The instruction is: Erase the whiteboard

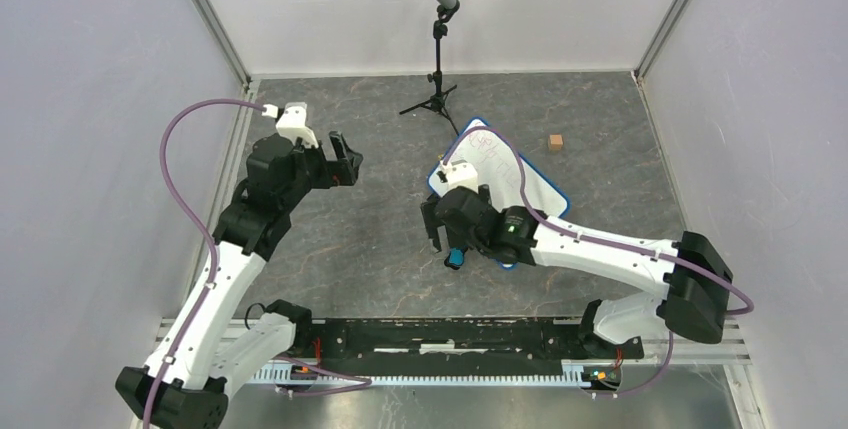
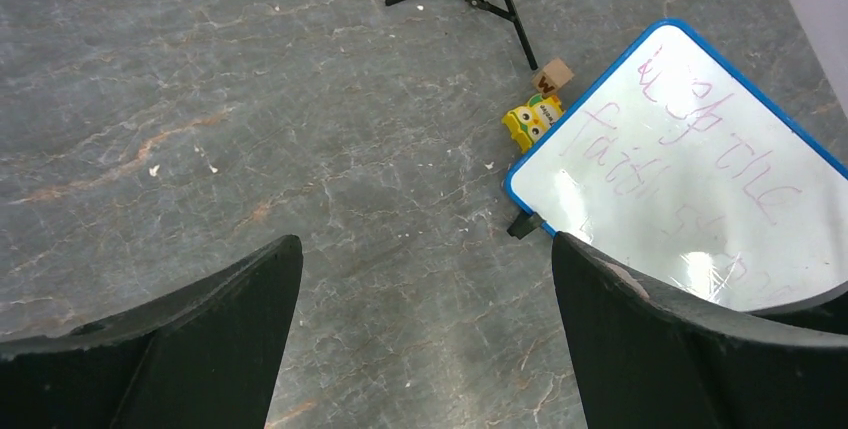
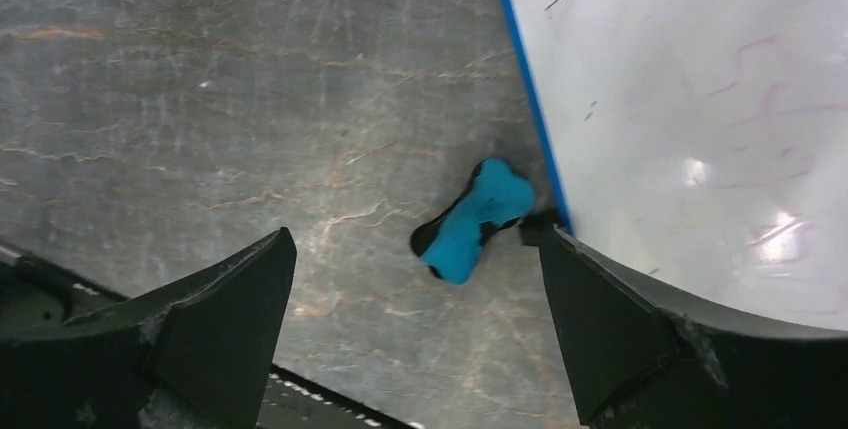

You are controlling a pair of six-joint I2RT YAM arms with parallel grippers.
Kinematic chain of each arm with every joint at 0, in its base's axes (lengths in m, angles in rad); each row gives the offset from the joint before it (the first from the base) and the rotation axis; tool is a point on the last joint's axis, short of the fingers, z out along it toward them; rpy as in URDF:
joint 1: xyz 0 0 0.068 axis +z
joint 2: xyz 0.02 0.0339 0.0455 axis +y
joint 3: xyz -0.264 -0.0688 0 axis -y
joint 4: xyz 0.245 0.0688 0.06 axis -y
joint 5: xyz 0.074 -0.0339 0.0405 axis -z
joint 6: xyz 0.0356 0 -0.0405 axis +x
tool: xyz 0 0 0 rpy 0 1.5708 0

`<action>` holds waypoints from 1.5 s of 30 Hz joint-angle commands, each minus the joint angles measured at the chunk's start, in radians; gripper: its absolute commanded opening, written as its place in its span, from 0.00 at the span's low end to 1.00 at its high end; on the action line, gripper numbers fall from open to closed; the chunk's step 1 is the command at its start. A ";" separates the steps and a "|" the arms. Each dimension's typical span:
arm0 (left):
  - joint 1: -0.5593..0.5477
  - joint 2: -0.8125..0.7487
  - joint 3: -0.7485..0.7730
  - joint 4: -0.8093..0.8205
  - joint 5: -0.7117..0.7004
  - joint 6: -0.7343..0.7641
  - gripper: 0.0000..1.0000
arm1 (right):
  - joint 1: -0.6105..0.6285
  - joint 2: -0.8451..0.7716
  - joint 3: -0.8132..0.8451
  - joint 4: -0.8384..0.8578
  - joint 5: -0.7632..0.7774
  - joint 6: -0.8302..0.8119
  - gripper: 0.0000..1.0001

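Note:
The whiteboard [image 1: 505, 174] lies flat right of centre, blue-rimmed, with faint reddish writing on its face; it also shows in the left wrist view [image 2: 690, 179] and the right wrist view [image 3: 700, 99]. A small blue-and-black eraser [image 1: 456, 258] lies on the table at the board's near-left edge, also in the right wrist view [image 3: 472, 219]. My right gripper [image 3: 415, 284] is open and empty, hovering just above and near the eraser. My left gripper [image 2: 425, 294] is open and empty over bare table, left of the board.
A microphone on a black tripod [image 1: 437, 79] stands behind the board. A small wooden cube [image 1: 555, 142] lies right of the board. A yellow toy block [image 2: 532, 119] and a lettered wooden cube [image 2: 553, 76] lie at the board's far-left edge. White walls enclose the table.

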 commanded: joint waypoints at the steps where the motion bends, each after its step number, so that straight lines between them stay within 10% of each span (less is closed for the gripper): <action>1: -0.058 -0.043 -0.006 -0.007 -0.119 0.068 1.00 | 0.038 0.010 -0.025 0.048 0.032 0.256 0.98; 6: -0.116 -0.058 -0.014 -0.014 -0.174 0.079 1.00 | 0.045 0.033 -0.041 -0.015 0.111 0.391 0.94; 11: -0.156 -0.060 -0.011 -0.018 -0.198 0.082 1.00 | 0.048 0.060 -0.063 -0.075 0.129 0.542 0.68; 45: -0.225 -0.076 -0.036 -0.043 -0.263 0.096 1.00 | 0.052 0.353 0.078 -0.148 0.154 0.664 0.54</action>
